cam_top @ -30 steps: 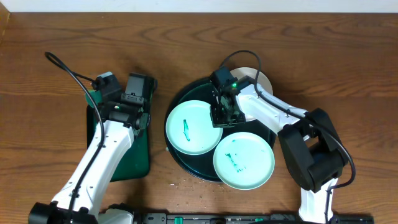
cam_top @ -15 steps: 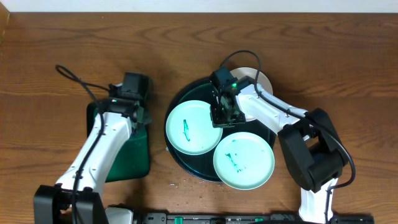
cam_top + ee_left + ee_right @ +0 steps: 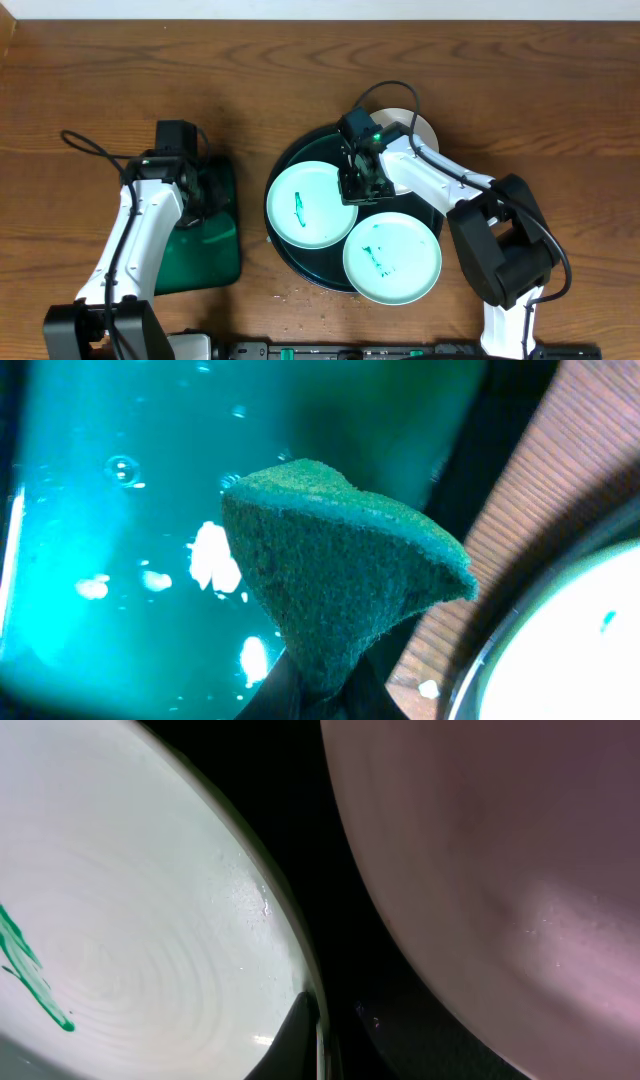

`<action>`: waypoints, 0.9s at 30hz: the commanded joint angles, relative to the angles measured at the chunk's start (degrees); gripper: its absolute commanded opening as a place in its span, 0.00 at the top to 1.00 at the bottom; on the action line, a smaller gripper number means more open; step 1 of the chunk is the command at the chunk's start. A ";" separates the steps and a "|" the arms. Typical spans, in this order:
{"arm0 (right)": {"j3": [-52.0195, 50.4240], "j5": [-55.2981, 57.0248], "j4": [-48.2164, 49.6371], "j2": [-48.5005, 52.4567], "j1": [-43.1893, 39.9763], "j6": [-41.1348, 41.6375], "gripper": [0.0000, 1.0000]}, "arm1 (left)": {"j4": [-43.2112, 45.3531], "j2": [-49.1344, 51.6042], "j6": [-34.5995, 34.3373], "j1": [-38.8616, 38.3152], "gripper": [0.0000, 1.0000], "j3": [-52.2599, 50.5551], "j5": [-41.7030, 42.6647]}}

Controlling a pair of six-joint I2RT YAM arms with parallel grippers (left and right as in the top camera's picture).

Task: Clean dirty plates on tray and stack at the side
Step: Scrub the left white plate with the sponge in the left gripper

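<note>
The round dark tray (image 3: 287, 158) holds a mint plate (image 3: 305, 205) with a green smear on its left side. A second smeared mint plate (image 3: 392, 257) overhangs the tray's front right. A white plate (image 3: 423, 129) lies at the back right, partly under my right arm. My right gripper (image 3: 354, 186) is shut on the right rim of the left mint plate; the wrist view shows its jaws (image 3: 318, 1032) pinching that rim (image 3: 130, 920), with the white plate (image 3: 500, 870) beside it. My left gripper (image 3: 207, 193) is shut on a green sponge (image 3: 340, 570) over the rectangular tray.
The small rectangular dark green tray (image 3: 205, 260) lies left of the round tray and looks wet in the left wrist view (image 3: 90, 510). A strip of bare wood (image 3: 560, 490) separates the two trays. Small crumbs (image 3: 281, 295) lie on the table in front.
My left arm has swung left and lowered its gripper's fingers from the rectangular tray's far left corner to over its middle. The right arm and the plates have not moved.
</note>
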 commanded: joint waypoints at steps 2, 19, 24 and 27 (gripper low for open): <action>-1.46 0.90 0.44 1.57 0.94 -0.48 0.99 | -0.20 -0.94 3.91 -2.64 0.93 -0.31 2.19; -1.46 0.72 0.37 1.57 0.94 -0.46 0.99 | 10.32 2.78 -2.36 -25.14 0.93 -0.31 2.19; -1.46 0.72 -0.24 1.57 0.94 -0.48 0.99 | 15.21 11.43 -3.34 -26.53 0.93 -0.31 2.67; -1.46 0.72 -0.46 1.57 0.94 -0.48 0.99 | 17.57 16.20 -3.41 -26.93 0.93 -0.31 3.02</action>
